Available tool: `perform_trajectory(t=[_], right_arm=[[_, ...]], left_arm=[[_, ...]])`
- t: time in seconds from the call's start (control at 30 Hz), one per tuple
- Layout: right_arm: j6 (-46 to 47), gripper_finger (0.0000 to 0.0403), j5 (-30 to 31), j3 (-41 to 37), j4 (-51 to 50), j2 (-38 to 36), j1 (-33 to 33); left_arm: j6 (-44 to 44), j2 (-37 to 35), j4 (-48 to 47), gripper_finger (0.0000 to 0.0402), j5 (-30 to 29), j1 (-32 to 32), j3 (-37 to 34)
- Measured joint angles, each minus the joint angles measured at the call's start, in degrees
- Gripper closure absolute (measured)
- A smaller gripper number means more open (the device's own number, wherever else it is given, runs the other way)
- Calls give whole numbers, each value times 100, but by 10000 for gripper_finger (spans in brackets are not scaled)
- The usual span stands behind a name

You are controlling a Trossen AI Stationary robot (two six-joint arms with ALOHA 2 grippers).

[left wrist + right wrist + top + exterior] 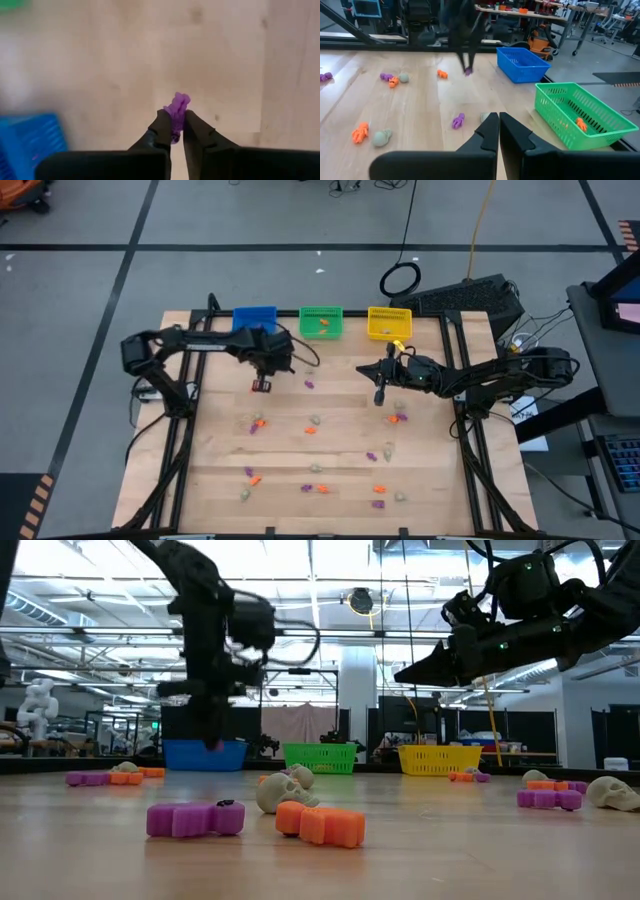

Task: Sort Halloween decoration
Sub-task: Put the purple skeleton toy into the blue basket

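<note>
The Halloween decoration lies scattered over the wooden table (220,480) as tiny purple, orange and pale trinkets, such as a purple one (308,382) and an orange one (311,429). My left gripper (262,384) points down in front of the blue bin (254,317), shut on one purple trinket (178,106). My right gripper (498,125) is shut with nothing in it and hangs nearly level above the table's right half (380,395). My left gripper pinches the purple trinket's upper end (175,131) between its two fingers, coming from above and pointing down. The rest of the trinket (179,102) sticks out past the fingertips. It is clear of the table.
Three bins stand in a row at the far edge: blue, green (321,321) with orange trinkets inside (580,123), and yellow (389,322). More trinkets (400,417) lie near the table's front edge (320,823) and under my right arm.
</note>
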Motion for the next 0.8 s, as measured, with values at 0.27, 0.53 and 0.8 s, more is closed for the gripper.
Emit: perform_trajectory(t=[0.27, 0.53, 0.8], right_arm=[[47, 403, 0, 0, 51, 0, 0], [154, 403, 0, -2, 66, 0, 0], [154, 403, 0, -2, 157, 2, 0]], left_arm=[[-1000, -474, -166, 384, -452, 1386, 693], [-798, 90, 62, 384, -272, 2977, 915], [-855, 1000, 183, 384, -201, 3449, 915]])
